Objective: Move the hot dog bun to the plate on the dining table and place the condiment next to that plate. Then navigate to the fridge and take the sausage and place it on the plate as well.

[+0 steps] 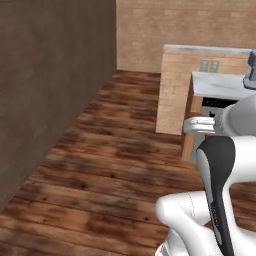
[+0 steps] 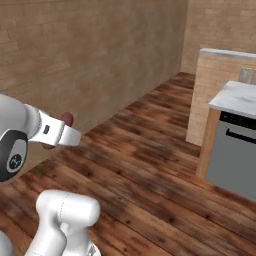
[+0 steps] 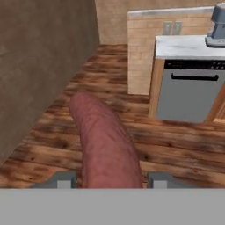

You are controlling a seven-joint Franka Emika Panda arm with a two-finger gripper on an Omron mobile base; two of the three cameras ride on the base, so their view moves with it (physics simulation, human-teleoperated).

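In the hand view, the dark red-brown sausage sticks out forward from between my two finger tips, with my gripper shut on it. From the right base view, the sausage's rounded end peeks out past the white hand, held high above the floor. In the left base view a sliver of the sausage shows at the hand. The bun, plate, dining table, condiment and fridge are out of view.
Wood plank floor stretches ahead, with a brick wall on the left. On the right stand a brick half-wall, a marble counter over a grey appliance front, and a grey machine on top.
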